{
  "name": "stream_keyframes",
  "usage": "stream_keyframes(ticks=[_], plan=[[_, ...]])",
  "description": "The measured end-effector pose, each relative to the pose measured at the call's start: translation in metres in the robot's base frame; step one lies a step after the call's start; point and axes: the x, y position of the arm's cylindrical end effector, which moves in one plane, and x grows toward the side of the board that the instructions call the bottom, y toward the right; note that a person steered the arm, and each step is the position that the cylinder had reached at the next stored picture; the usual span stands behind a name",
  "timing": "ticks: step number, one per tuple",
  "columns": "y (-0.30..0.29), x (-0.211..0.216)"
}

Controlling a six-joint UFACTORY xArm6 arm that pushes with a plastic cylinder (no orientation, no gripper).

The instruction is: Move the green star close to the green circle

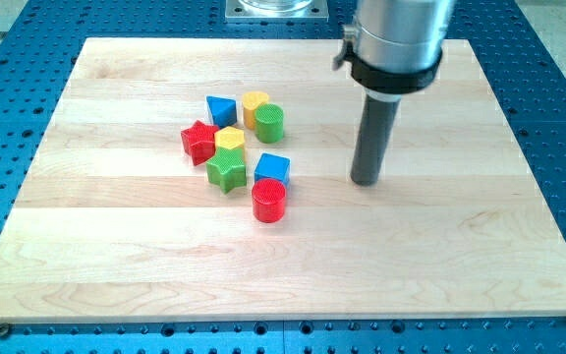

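A: Where's my tip [366,181]? It's only a bare rod — no jaws to open or close, nothing held.

B: On the board [440,256], right of the cluster, touching no block. The nearest are the blue cube [272,168] and red cylinder [269,200], off to its left.

A: And the green star [226,171]?

B: At the cluster's lower left, just below the yellow hexagon [229,139], beside the red star [199,141].

A: The green circle [269,123]?

B: Up and to the right of the green star — the yellow hexagon sits between them. It touches the yellow heart [254,104]; the blue triangle [221,109] is left of that.
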Motion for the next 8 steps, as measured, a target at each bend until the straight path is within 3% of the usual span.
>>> stream_keyframes(ticks=[2, 4, 5, 6, 7, 8], plan=[[-0.006, 0.081], [-0.105, 0.116], [-0.164, 0.108], [-0.200, 0.067], [-0.229, 0.018], [-0.232, 0.002]])
